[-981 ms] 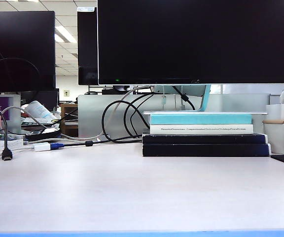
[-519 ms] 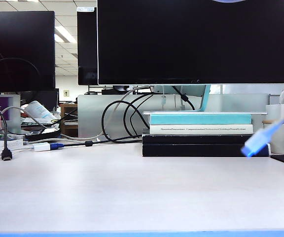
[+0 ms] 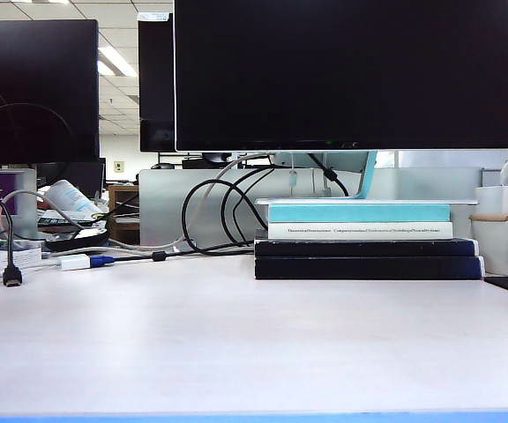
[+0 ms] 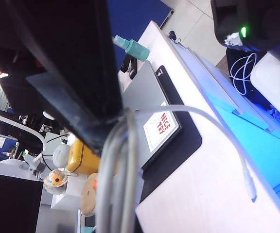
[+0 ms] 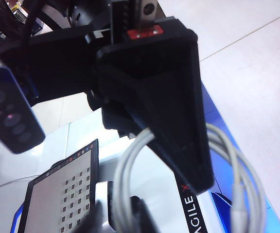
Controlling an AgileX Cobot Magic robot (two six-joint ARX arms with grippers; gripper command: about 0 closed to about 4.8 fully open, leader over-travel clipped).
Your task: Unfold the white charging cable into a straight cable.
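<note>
**While two grippers share it off the desk, the cable is a bundle, not a line**

Although the wide pale table (image 3: 236,344) fills the lower half of the exterior view, with the big dark monitor (image 3: 347,75) across the upper middle and a stack of books (image 3: 364,238) right of centre, no part of the white charging cable lies on it. The cable is up in the air, out past the table's edge.

The left gripper (image 4: 114,124) is clamped tight on the white charging cable (image 4: 123,174). Several strands run side by side out of its closed jaws, and one loose tail arcs away and ends in a slim plug (image 4: 249,187) hanging free above the desk edge.

The right gripper (image 5: 149,131) has loops of the same cable (image 5: 125,179) passing between its fingers. From this close, dark angle I cannot tell whether it pinches them or they merely hang there.

The cord looks light, limp and glossy, so I would expect it to slide through a loose grip and keep its curl. The sensible holds seem to be just behind each plug, where the cord is stiffest. Pulling mid-loop would likely only drag the bundle along.
</note>
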